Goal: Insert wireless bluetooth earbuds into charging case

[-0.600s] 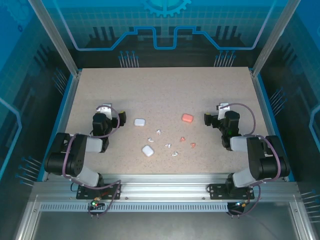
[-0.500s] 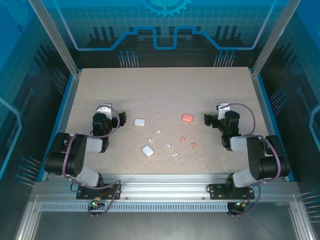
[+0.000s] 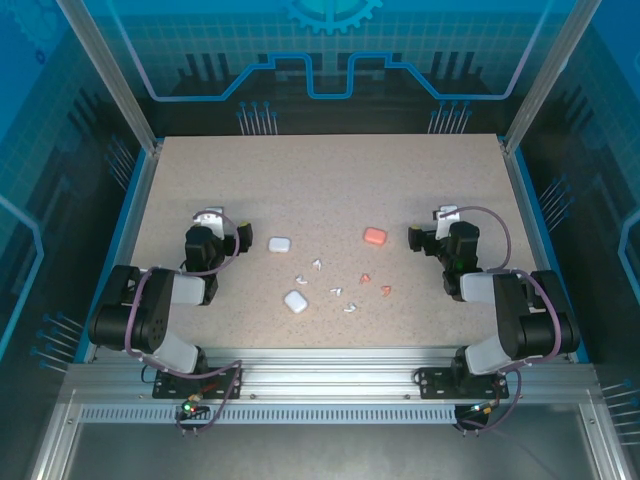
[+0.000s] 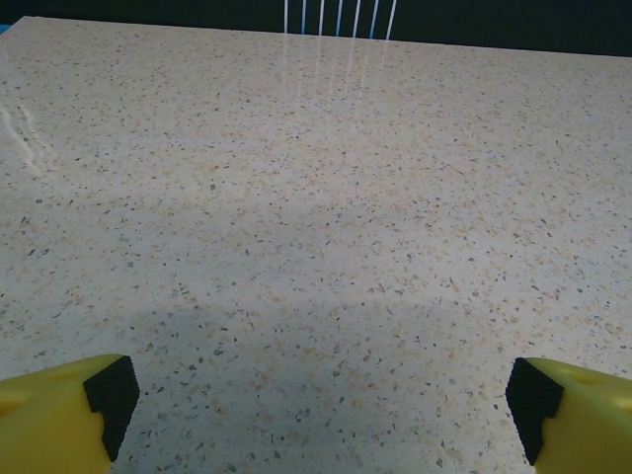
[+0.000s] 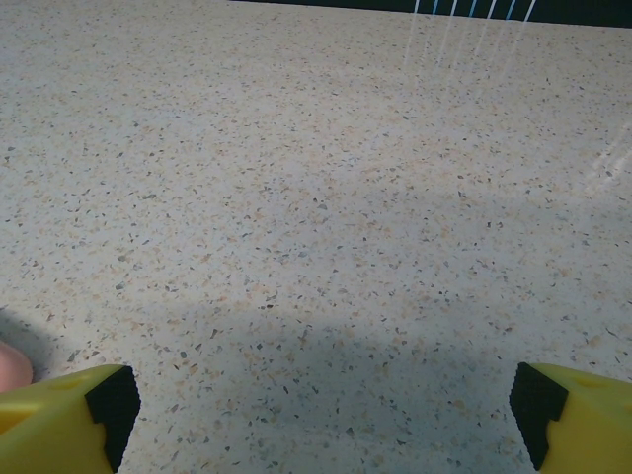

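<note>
6 earbuds (image 3: 336, 291) lie scattered in the middle of the desk (image 3: 320, 170), 4 white and 2 pink, the pink pair (image 3: 386, 290) on the right. A white case (image 3: 279, 243) sits beyond them on the left, and a second white case (image 3: 295, 301) lies at their near left. A pink case (image 3: 374, 236) sits beyond on the right. The stems are too small to tell which way they point. The left hand (image 4: 318, 407) and right hand (image 5: 321, 405) flank them, well apart, fingers spread wide, holding nothing.
</note>
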You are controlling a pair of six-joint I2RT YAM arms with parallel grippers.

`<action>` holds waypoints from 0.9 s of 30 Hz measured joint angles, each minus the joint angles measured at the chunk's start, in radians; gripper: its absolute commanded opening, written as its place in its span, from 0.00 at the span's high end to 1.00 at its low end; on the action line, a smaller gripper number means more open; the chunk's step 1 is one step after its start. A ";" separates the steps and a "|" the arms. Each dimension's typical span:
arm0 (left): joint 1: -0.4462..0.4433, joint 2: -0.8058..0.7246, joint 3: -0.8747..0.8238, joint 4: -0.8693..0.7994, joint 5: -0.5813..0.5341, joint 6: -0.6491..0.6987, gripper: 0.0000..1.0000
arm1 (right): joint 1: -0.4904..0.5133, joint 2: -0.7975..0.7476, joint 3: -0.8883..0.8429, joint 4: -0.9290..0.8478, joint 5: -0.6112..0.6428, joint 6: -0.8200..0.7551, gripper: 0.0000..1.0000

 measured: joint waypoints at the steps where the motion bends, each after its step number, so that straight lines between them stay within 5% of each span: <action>1: 0.000 0.000 0.000 0.000 0.000 0.000 0.01 | 0.000 0.000 0.000 0.000 0.000 0.000 0.00; 20: 0.001 -0.057 -0.020 -0.006 -0.005 0.000 0.01 | 0.000 -0.006 0.026 -0.054 0.000 0.000 0.00; 23: 0.001 -0.178 -0.018 -0.085 -0.021 -0.010 0.01 | 0.001 -0.038 0.129 -0.222 -0.002 -0.008 0.00; 27: 0.001 -0.308 0.120 -0.386 -0.034 -0.087 0.01 | 0.014 -0.124 0.269 -0.404 -0.031 -0.030 0.00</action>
